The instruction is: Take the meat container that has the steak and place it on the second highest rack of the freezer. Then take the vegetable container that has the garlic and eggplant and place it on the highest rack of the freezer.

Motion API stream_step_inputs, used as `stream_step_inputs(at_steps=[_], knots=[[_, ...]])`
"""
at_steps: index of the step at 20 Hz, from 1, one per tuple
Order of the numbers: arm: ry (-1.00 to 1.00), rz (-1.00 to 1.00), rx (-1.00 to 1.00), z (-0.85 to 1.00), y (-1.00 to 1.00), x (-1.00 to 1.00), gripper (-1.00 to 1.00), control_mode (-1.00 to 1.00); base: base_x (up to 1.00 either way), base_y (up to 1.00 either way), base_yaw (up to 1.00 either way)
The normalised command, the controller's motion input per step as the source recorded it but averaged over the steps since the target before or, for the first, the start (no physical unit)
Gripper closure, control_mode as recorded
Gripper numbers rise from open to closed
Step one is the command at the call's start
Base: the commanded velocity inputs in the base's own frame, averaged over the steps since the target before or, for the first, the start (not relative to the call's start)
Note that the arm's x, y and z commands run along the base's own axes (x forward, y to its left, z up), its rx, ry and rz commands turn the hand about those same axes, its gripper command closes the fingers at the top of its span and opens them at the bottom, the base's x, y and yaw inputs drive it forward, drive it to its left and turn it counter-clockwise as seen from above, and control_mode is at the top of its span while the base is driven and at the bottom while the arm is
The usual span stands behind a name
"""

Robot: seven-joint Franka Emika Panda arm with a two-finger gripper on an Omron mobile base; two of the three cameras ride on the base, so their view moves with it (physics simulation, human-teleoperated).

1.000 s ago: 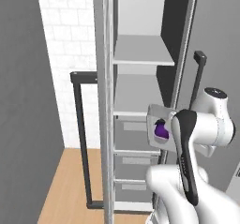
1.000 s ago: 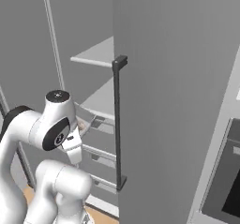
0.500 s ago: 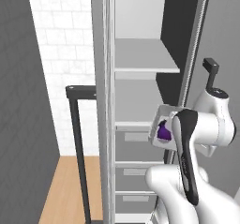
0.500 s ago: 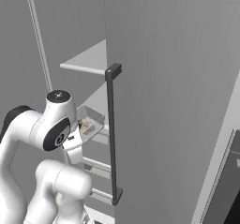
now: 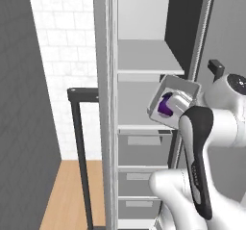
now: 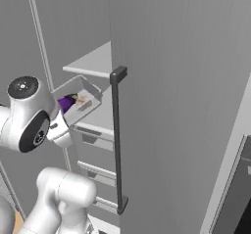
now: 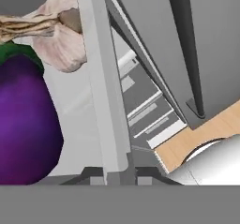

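— While you look from the left base view, how much of the hand can you make out?

— Very little. The arm's dark forearm covers it, and you see just the grey container [image 5: 175, 101] tilted in front of the open freezer [image 5: 144, 104], with a patch of the purple eggplant [image 5: 166, 106] showing inside. The garlic is hidden from that side.

— And from the right?

— You get the container's open top, tipped toward you, with the eggplant [image 6: 66, 102] and something pale beside it, too small for you to name with certainty. The freezer door [image 6: 181, 96] and its long dark handle [image 6: 117, 140] cut off most of the interior, so you see only the front edges of the upper shelf [image 6: 93, 64] and the one under it, and the drawer fronts below.

— What does the hand view give you?

— The hand [image 7: 119, 175] is closed on the container wall [image 7: 105, 101], which runs up between the two fingertips at the bottom edge. To one side of that wall you see the eggplant [image 7: 23, 124], cut off by the picture's edge, and the garlic [image 7: 63, 42] touching it. On the other side lie the drawer fronts [image 7: 145, 110], the handle and a strip of wooden floor [image 7: 206, 131].

— Where is the container against the shelves?

— It hangs in the air between the two shelf edges, resting on neither.
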Motion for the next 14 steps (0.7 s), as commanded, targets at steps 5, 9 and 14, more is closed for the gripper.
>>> stream_step_inputs(at_steps=[5, 9, 14], knots=[[-0.19, 0.10, 0.00, 1.00, 0.23, 0.73, 1.00, -1.00, 0.00, 0.00, 0.00], [0.15, 0.01, 0.00, 0.94, 0.01, 1.00, 1.00, -1.00, 0.00, 0.00, 0.00], [0.31, 0.00, 0.00, 0.25, -0.07, 1.00, 1.00, -1.00, 0.00, 0.00, 0.00]])
